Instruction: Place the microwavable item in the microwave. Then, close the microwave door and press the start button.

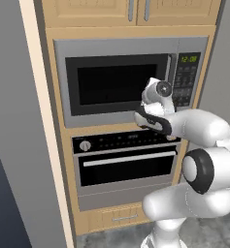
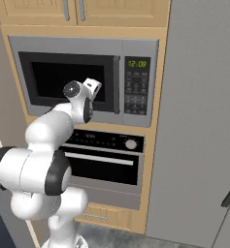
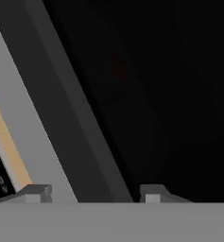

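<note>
**Push flat, then go for the buttons**

The microwave door (image 1: 119, 85) looked shut, flat against the front of the microwave (image 1: 131, 46). Behind the door's dark glass there was a dim reddish patch (image 3: 117, 68). It may have been the bowl, but it was too dark to be sure.

The gripper (image 3: 94, 193) was right up close to the door, at the low right part of its glass, near the door's bar handle (image 1: 170, 68). Its two tips stood apart with nothing between them.

To do this step well, the hand should probably press straight into the door, not slide along it, until the door sits tight. Then it should back off a little and move to the keypad (image 1: 185, 80), just right of the door. One tip should hit the start button alone. The oven (image 1: 126, 164) under the door should be left alone.
</note>
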### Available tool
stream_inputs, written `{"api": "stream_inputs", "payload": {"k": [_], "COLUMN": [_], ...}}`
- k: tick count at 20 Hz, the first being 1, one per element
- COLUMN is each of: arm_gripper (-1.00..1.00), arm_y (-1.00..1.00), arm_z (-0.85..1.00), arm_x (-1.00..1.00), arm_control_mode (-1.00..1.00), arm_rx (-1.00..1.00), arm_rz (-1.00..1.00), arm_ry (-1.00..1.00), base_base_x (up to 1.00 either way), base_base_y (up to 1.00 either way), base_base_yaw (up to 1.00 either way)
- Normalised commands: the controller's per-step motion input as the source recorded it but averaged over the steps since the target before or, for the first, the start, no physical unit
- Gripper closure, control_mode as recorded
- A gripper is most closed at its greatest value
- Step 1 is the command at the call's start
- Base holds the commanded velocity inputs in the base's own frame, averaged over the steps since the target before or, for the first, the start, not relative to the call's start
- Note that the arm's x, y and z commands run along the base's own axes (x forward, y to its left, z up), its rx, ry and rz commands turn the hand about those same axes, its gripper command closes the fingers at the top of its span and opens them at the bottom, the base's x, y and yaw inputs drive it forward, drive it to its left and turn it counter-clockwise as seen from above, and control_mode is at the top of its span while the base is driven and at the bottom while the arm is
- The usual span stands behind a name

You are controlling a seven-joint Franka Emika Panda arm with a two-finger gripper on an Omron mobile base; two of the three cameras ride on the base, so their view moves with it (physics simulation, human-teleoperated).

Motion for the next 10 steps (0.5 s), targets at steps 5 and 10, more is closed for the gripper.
{"api": "stream_inputs", "payload": {"k": [5, 10], "arm_gripper": [-1.0, -1.0], "arm_y": [-0.09, -0.51], "arm_z": [-0.02, 0.17], "arm_x": [-0.14, -1.0], "arm_control_mode": [-1.0, -1.0], "arm_rx": [0.0, 0.11], "arm_rz": [0.04, 0.0], "arm_ry": [0.03, -0.07], "base_base_x": [0.0, 0.0], "base_base_y": [0.0, 0.0], "base_base_yaw": [0.0, 0.0]}}
